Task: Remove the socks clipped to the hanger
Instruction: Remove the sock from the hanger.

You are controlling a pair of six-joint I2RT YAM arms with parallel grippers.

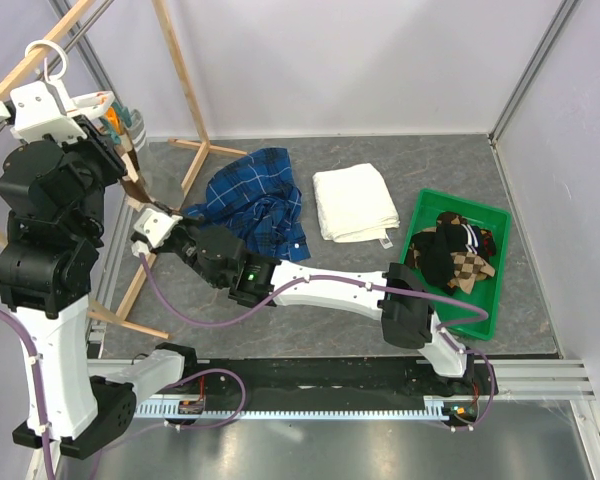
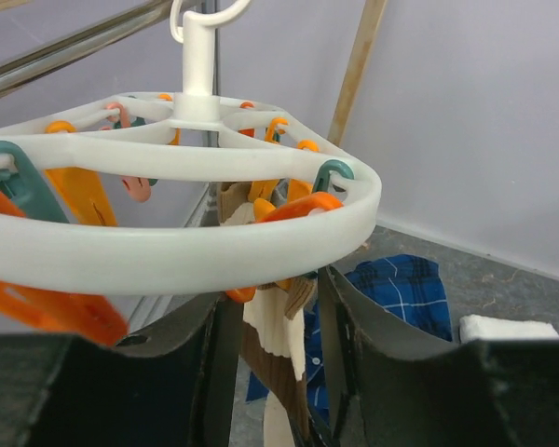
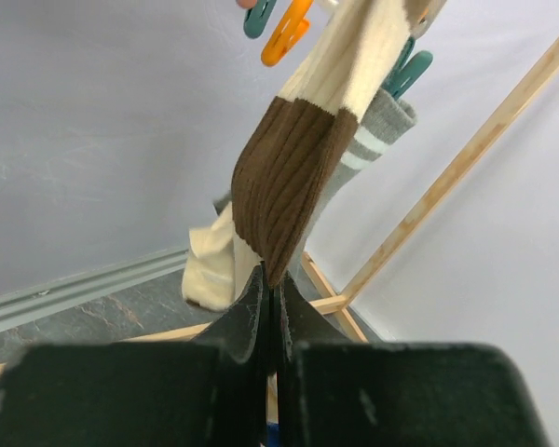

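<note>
The white round hanger hangs by its hook from the wooden rack at the top left, with orange and teal pins under its ring. A brown and cream sock hangs clipped from it, and shows in the left wrist view and the top view. A grey striped sock hangs behind it. My right gripper is shut on the brown sock's lower part. My left gripper is open just under the ring, its tips hidden by the rim.
A green bin at the right holds several socks. A blue plaid shirt and a folded white towel lie on the grey table. Wooden rack poles stand at the left, close to both arms.
</note>
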